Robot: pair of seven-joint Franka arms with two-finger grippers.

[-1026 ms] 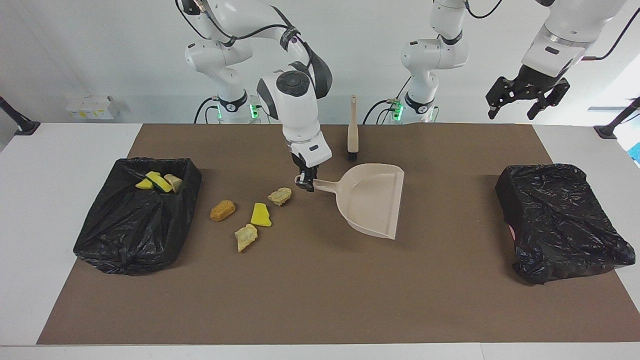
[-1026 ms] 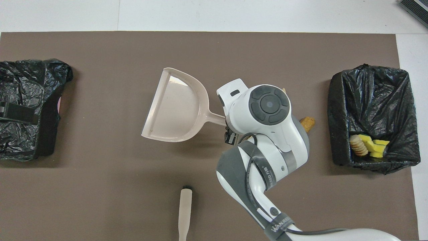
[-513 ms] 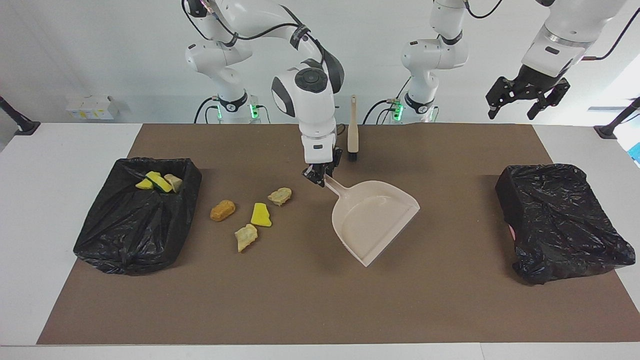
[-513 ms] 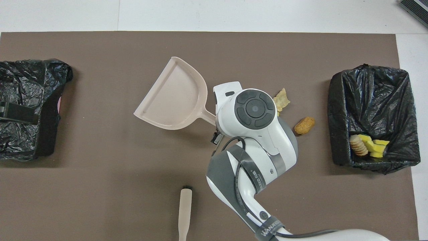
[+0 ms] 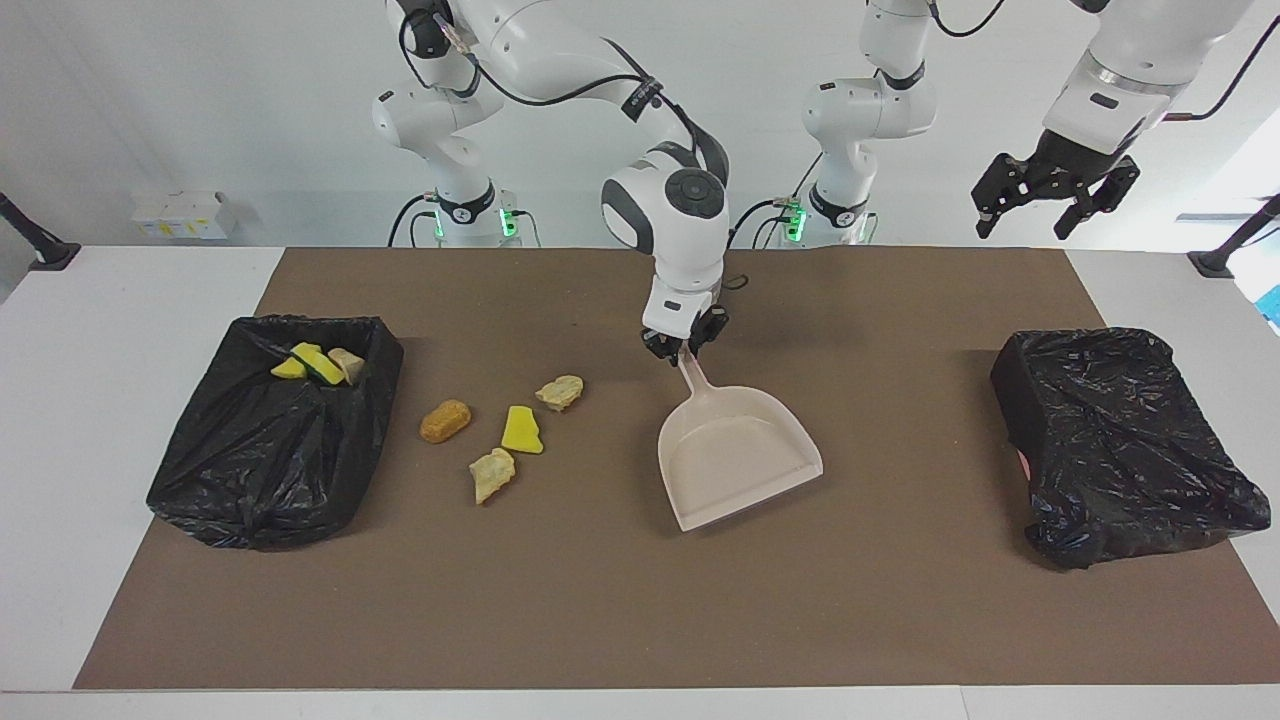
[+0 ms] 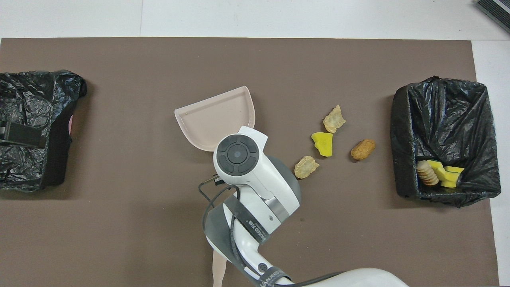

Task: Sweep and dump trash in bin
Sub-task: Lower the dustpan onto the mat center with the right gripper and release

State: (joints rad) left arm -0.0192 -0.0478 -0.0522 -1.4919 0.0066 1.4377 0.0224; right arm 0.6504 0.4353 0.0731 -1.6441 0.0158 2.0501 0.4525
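Note:
My right gripper (image 5: 685, 347) is shut on the handle of the beige dustpan (image 5: 740, 450), whose open mouth faces away from the robots. In the overhead view the right wrist hides the handle and only the dustpan's (image 6: 217, 118) pan shows. Loose trash lies on the mat between the dustpan and the bin (image 5: 250, 480) at the right arm's end: an orange-brown nugget (image 5: 445, 420), a yellow wedge (image 5: 521, 430) and two tan chunks (image 5: 560, 392) (image 5: 492, 474). More trash (image 6: 438, 174) lies inside that bin (image 6: 400, 131). My left gripper (image 5: 1055, 192) hangs open, high over the left arm's end, waiting.
A second black-bagged bin (image 5: 1120, 440) sits at the left arm's end of the brown mat (image 5: 620, 600). The brush handle (image 6: 218, 271) pokes out from under the right arm close to the robots.
My right gripper moved toward the left arm's end, swinging the dustpan around so its mouth points away from the robots. The trash is uncovered in the overhead view. The left arm stayed put.

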